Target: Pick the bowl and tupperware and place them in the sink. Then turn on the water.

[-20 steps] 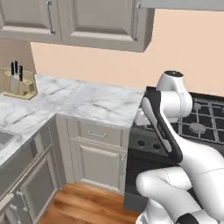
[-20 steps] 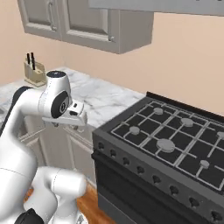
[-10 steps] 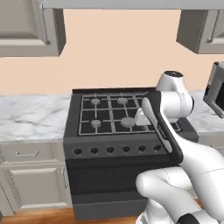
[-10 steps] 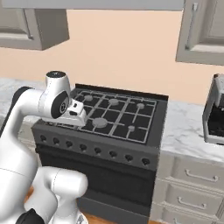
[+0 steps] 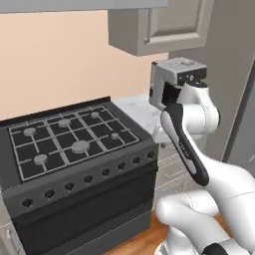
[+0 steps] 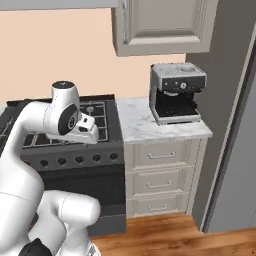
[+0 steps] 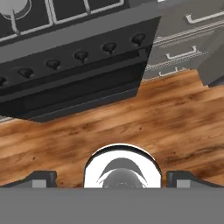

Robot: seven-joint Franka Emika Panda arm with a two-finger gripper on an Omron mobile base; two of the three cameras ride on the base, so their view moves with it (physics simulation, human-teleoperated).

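The landmark here is the black gas stove (image 5: 74, 164) with its grid of grey burners and a row of dark knobs along the front edge. In the left base view the white arm rises just to the right of the stove, its upper links folded in front of a box-shaped silver and black coffee machine (image 6: 176, 92). That machine stands on the white marble counter (image 6: 145, 122) directly to the right of the stove, under a grey wall cabinet (image 6: 162, 25), and below the counter sits a stack of pale grey drawers (image 6: 160, 177) with slim metal handles. A tall dark grey panel (image 6: 227, 125) closes the scene further right of the stove.

In the right base view the arm's wrist hangs in front of the stove's near right corner. The claw (image 7: 111, 180) points down at the brown wooden floor (image 7: 166, 118) in front of the stove, and in the hand view its two dark finger tips (image 7: 42, 179) stand far apart at the bottom corners (spread wide, with nothing held between them, only floorboards and a white rounded part of my own body in view). The stove's knob row and oven front fill the top of the hand view, with the drawers beside it at the upper right.

The bowl, the tupperware and the sink are somewhere away from the stove, and I cannot tell where.
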